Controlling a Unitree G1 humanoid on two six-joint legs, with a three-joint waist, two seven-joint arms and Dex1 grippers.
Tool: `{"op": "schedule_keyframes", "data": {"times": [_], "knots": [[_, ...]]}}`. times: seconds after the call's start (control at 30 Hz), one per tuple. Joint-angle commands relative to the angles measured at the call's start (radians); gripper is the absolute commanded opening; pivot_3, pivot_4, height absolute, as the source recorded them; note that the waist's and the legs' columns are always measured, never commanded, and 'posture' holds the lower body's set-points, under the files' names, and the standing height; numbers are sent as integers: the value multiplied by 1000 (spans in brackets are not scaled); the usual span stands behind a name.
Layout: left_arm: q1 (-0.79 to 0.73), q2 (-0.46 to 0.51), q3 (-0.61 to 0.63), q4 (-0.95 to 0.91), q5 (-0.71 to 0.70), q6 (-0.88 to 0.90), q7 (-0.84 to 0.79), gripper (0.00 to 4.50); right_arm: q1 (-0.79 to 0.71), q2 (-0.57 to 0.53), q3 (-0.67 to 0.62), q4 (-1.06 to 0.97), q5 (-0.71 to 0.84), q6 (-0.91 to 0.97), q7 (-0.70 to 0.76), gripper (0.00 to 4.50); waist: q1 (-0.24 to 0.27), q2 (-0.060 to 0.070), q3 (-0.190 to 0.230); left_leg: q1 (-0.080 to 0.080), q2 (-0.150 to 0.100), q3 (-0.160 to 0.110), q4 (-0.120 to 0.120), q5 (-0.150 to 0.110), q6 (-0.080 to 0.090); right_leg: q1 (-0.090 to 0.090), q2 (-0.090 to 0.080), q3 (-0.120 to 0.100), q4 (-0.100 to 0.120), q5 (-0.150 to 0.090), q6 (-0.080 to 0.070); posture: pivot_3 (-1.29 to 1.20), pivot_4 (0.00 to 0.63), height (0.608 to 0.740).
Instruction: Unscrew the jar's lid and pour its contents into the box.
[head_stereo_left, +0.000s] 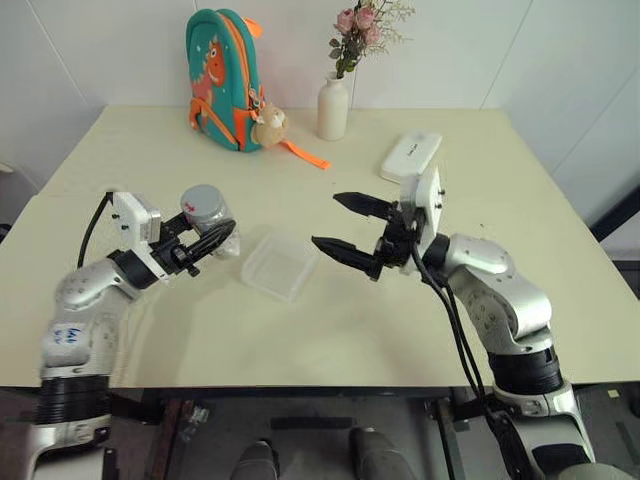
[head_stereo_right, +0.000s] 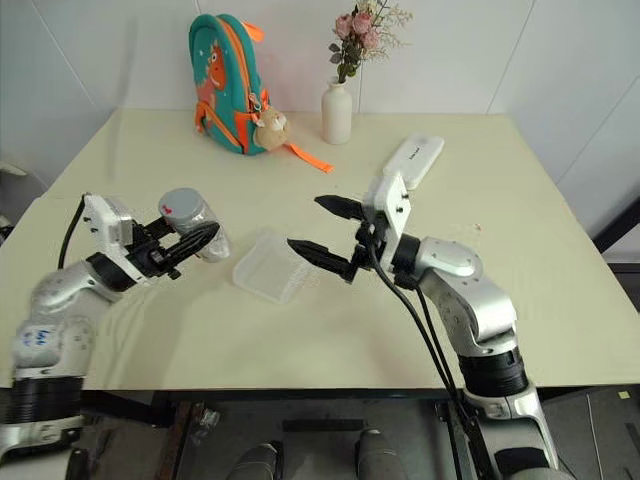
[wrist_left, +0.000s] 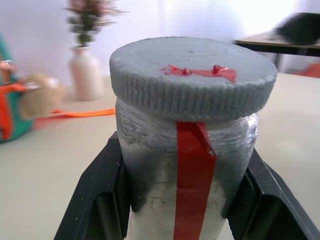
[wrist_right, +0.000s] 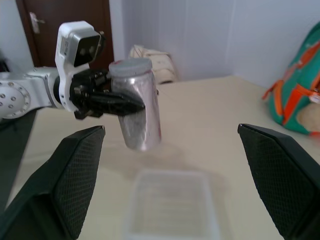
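left claw (head_stereo_left: 212, 243) clenched around lidded jar (head_stereo_left: 208, 216) above table (head_stereo_left: 420, 330), right claw (head_stereo_left: 347, 230) spread wide, clear box (head_stereo_left: 279, 264) between them

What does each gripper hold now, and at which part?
The left gripper clamps the jar by its wall, below the lid. The right gripper is open, holding nothing.

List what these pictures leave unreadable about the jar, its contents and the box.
- Contents: not visible; in the left wrist view the lid caps the jar and its wall looks cloudy.
- Jar's base: cut off by the left wrist view's edge, flanked by the left gripper fingers.
- Label text: too small in the head views, blurred in the right wrist view.
- Box interior: clear plastic, blurred in the right wrist view between the open right gripper fingers.
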Motion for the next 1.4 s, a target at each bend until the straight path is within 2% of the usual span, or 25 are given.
{"op": "schedule_keyframes", "data": {"times": [0.03, 0.33, 1.0, 1.1, 1.23, 1.4], "knots": [[-1, 33, -33, -88, -79, 126, -65, 1971, -57, 59, 13, -40, 63, 92, -67, 4500, 0, 0, 0, 0, 0, 0, 0, 0, 0, 0, 0, 0, 0, -1, -2, 0, 150, 740], [-56, -5, -119, -104, -57, 181, -110, 1971, -110, 107, 78, 13, 5, 109, -94, 4500, 4, 0, 0, -2, 0, 0, -1, -1, 0, -1, 0, 0, -3, 1, 1, 0, 150, 740], [-84, -47, -139, -109, -31, 170, -122, 1971, -131, 154, 116, 78, -46, 88, -72, 4500, -3, 0, 0, -2, 0, 0, -9, -1, -1, -5, 0, 0, -2, 0, 5, 0, 150, 740], [-80, -45, -137, -114, -31, 171, -122, 1971, -131, 155, 122, 82, -54, 81, -63, 3922, -4, 0, 0, -2, 0, 0, -9, -1, -1, -5, 0, 0, -2, 0, 5, 0, 150, 740], [-81, -44, -137, -116, -30, 171, -121, 1971, -132, 151, 128, 85, -59, 77, -51, 2612, -5, 0, 0, -2, 0, 0, -10, -1, -1, -5, 0, 0, -2, 0, 5, 0, 150, 740], [-86, -11, -139, -111, -19, 163, -158, 1971, -160, 113, 118, 112, -57, 67, 7, 2542, -9, 0, 0, -2, 0, 0, -10, -1, -1, -5, 0, 0, -2, 0, 5, 0, 150, 740]]}}
